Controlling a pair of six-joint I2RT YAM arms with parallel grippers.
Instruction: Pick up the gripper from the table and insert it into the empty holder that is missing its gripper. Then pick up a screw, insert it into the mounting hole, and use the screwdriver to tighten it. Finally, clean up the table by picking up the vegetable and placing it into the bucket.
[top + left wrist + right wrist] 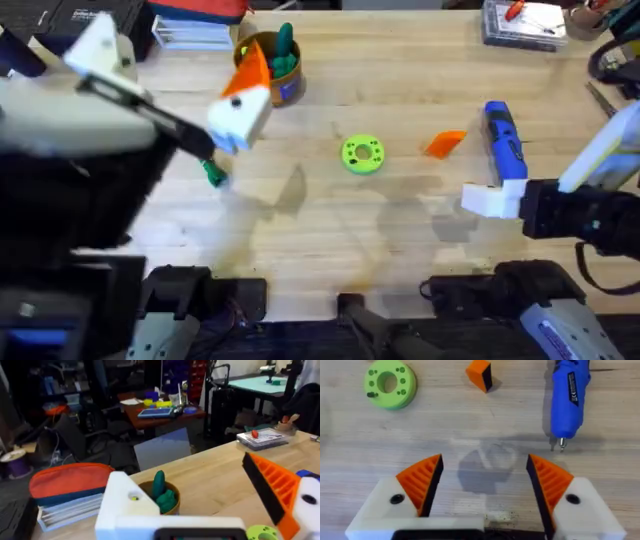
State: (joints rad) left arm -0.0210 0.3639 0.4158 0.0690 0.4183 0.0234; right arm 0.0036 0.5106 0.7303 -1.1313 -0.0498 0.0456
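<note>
The gripper, an orange wedge (445,143) (480,373), lies on the table between a round green disc (362,154) (390,383) and the blue screwdriver (505,145) (568,397). My left gripper (178,60) (200,502) is raised high, open and empty. One of its fingers is the plain white holder block (125,502) (100,48), the other carries an orange tip (272,485). It faces the brown bucket (272,72) (172,505), in which a green vegetable (285,45) (162,491) stands. My right gripper (490,200) (485,480) hovers open over bare wood, short of the wedge.
A small green object (213,175) lies on the table under the left arm. An orange pouch on a clear plastic box sits at the back left. A flat case (525,20) (265,437) is at the back right. The table's far edge drops off behind the bucket.
</note>
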